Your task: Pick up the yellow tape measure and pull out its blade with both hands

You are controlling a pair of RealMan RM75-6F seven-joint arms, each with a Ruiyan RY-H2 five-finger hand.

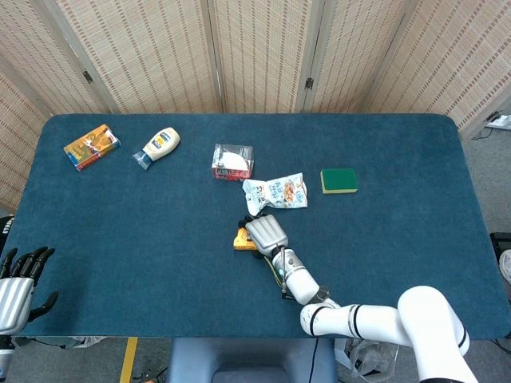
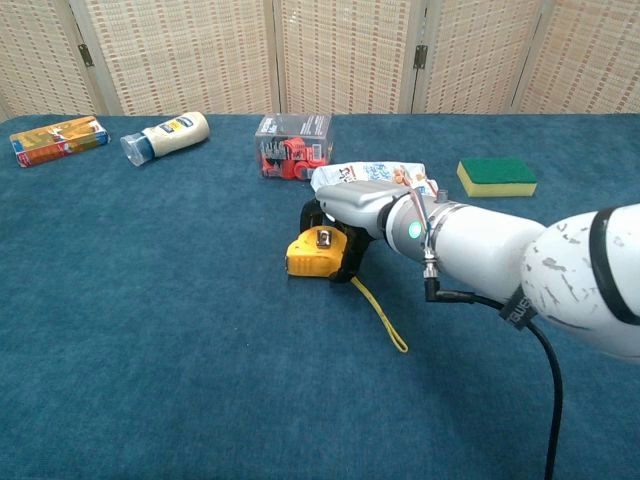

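Note:
The yellow tape measure point(image 1: 241, 238) point(image 2: 312, 253) lies on the blue table near its middle. My right hand point(image 1: 266, 233) point(image 2: 357, 206) covers it from the right and grips it, with fingers curled round its far side and the thumb against its near side. A thin yellow strip point(image 2: 381, 317) trails from the case toward the table's front. My left hand point(image 1: 16, 279) hangs off the front left corner, far from the tape measure, fingers apart and holding nothing.
A white snack bag point(image 1: 275, 191) point(image 2: 375, 174) lies just behind my right hand. Beyond it stand a clear box with red contents point(image 1: 232, 161) and a green sponge point(image 1: 338, 180). A mayonnaise bottle point(image 1: 157, 147) and an orange packet point(image 1: 92, 146) lie at the back left.

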